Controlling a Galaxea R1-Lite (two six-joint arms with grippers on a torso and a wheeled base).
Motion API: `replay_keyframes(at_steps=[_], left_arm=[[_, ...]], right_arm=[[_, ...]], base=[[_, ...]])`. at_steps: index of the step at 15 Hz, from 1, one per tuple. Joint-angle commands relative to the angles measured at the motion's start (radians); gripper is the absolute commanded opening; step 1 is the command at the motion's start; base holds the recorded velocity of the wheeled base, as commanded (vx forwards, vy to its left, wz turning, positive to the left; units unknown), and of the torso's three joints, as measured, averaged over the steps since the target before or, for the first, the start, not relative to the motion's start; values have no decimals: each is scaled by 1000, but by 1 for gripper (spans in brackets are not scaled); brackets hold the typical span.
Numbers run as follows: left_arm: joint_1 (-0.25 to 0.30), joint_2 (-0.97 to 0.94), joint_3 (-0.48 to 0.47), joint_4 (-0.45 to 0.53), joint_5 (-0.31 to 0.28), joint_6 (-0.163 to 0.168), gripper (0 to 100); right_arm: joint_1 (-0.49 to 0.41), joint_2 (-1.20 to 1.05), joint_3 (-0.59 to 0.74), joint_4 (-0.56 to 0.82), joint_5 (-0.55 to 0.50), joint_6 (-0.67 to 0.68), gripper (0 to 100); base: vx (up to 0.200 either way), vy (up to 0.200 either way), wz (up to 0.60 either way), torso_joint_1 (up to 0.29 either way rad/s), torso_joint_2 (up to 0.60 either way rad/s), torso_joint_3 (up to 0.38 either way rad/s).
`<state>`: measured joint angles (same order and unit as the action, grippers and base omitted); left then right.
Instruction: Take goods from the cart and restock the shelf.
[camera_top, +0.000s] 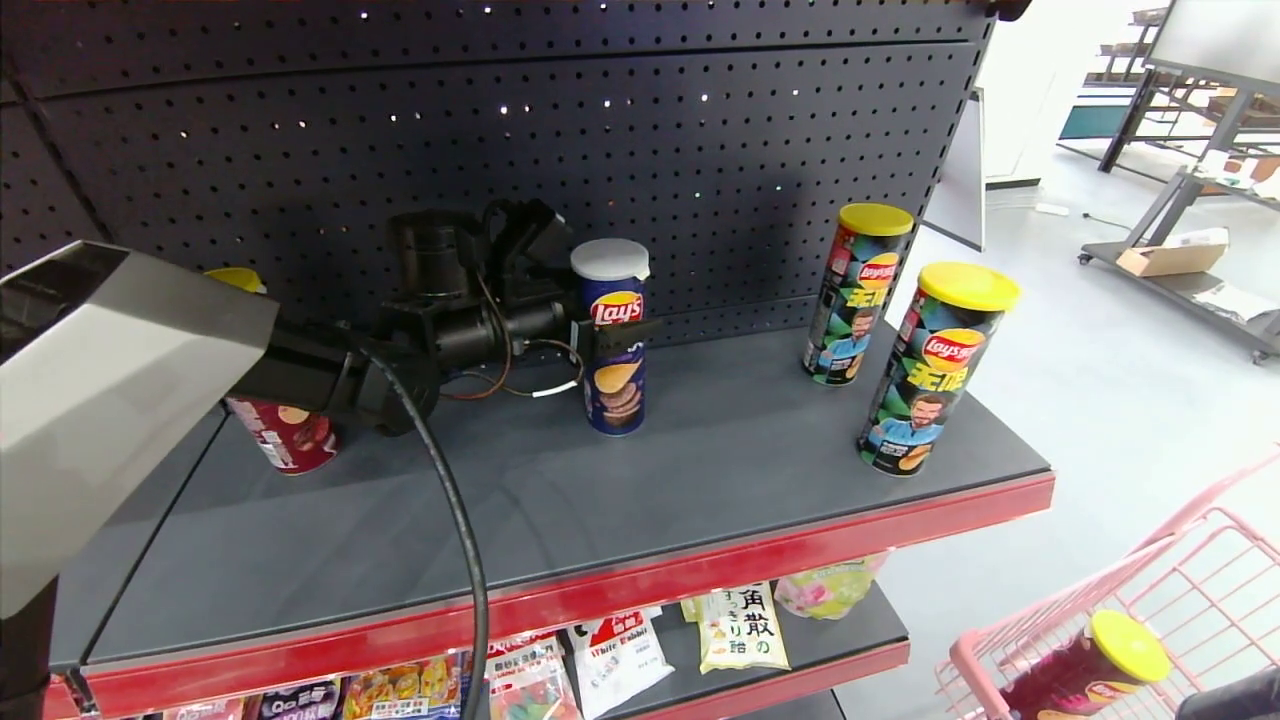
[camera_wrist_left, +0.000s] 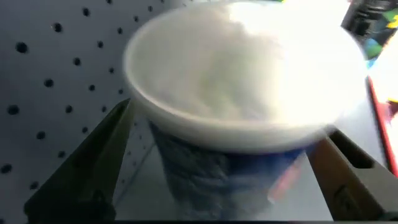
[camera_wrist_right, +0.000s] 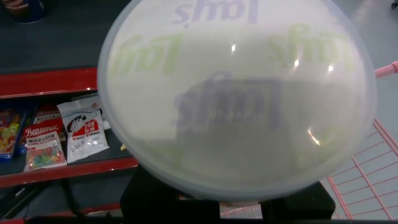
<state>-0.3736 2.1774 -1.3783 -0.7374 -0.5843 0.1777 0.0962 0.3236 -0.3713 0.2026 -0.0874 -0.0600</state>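
Blue chip can (camera_top: 613, 390) stands upright on the grey top shelf (camera_top: 560, 500), near the pegboard back. My left gripper (camera_top: 610, 335) has its fingers (camera_wrist_left: 93, 168) open on either side of it, just under the white lid. 2 yellow-lidded cans (camera_top: 862, 295) stand well apart on my right. A pale can lid (camera_wrist_right: 236, 93) sits right before my right gripper (camera_wrist_right: 230, 205); I cannot tell whether it grips.

The shelf (camera_top: 560, 500) is dull dark grey, maybe painted metal, with a shiny red front edge (camera_top: 620, 590). The blue can (camera_top: 613, 340) has a glossy wrap and a smooth white plastic lid (camera_top: 609, 258). The cart (camera_top: 1200, 560) is pink wire.
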Motion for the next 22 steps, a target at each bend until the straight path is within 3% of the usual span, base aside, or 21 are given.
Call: replay_keyframes(at_steps=[1, 6, 11, 15, 18, 22], left_arm=[[-4, 27, -38, -3, 14, 0, 0], [-13, 10, -31, 6, 9, -37, 0], [-10, -225, 269, 6, -46, -44, 0], [-11, -409, 476, 4, -57, -46, 0], [-16, -450, 565, -3, -72, -46, 0], [-22, -396, 662, -207, -80, -49, 0]], right_arm=[[0, 3, 0, 0, 0, 0, 0], [0, 12, -1, 0, 0, 0, 0], [0, 18, -8, -2, 3, 0, 0], [2, 20, -9, -2, 6, 0, 0], [4, 26, -11, -2, 8, 0, 0], [4, 31, -15, -2, 8, 0, 0]], base=[[0, 0, 0, 0, 0, 0], [0, 0, 0, 0, 0, 0], [0, 0, 0, 0, 0, 0], [0, 0, 0, 0, 0, 0], [0, 0, 0, 0, 0, 0], [0, 0, 0, 0, 0, 0]])
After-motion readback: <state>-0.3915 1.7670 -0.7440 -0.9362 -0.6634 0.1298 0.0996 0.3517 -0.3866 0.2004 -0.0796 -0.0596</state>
